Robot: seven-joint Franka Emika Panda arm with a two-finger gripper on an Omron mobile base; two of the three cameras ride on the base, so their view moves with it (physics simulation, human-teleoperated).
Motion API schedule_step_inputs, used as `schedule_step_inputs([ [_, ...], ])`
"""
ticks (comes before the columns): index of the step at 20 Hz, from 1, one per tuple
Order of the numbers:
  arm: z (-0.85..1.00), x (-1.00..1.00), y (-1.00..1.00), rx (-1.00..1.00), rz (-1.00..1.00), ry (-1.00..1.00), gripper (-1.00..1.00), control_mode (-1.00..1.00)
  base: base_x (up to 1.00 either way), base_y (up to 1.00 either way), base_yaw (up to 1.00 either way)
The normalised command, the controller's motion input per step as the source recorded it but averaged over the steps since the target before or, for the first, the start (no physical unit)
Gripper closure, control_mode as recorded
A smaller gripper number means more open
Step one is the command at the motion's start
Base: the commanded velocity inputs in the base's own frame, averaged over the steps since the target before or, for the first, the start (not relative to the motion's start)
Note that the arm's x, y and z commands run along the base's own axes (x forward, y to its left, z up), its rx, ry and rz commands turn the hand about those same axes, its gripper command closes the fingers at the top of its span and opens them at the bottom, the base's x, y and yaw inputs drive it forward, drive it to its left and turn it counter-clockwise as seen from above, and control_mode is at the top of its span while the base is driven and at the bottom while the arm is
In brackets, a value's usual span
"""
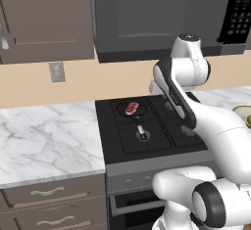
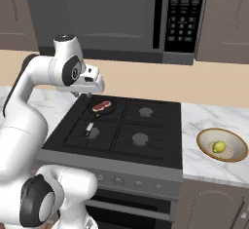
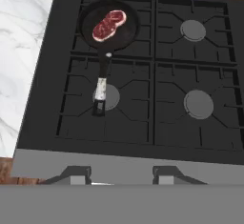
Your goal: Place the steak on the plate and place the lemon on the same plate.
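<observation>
The steak (image 3: 109,25), a red slab with white marbling, lies in a black pan (image 3: 127,38) on the stove's back left burner; it also shows as the steak (image 1: 131,108) and the steak (image 2: 101,106). The lemon (image 2: 219,146) rests in a tan plate (image 2: 204,136) on the counter right of the stove. My gripper (image 3: 119,176) hovers high above the stove's front edge, open, with nothing between its fingers. The white hand (image 2: 92,84) hangs over the stove's front part. The plate is in view.
The pan's handle (image 3: 100,87) points toward the stove's front over the front left burner. The black stove (image 2: 146,140) has marble counter (image 1: 44,136) on both sides. A microwave (image 2: 185,18) and cabinets hang above.
</observation>
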Motion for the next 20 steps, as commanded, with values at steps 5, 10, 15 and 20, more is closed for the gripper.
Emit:
schedule_step_inputs([
  [5, -0.01, 0.05, 0.06, 0.00, 0.00, 0.00, -1.00, -1.00, 0.00, 0.00, 0.00],
  [10, -0.07, 0.16, 0.17, 0.00, -0.01, 0.00, -1.00, -1.00, 0.00, 0.00, 0.00],
  [15, -0.15, 0.32, 0.17, 0.00, -0.11, 0.01, -1.00, -1.00, 0.00, 0.00, 0.00],
  [20, -0.16, 0.40, 0.04, 0.00, -0.14, 0.07, -1.00, -1.00, 0.00, 0.00, 0.00],
])
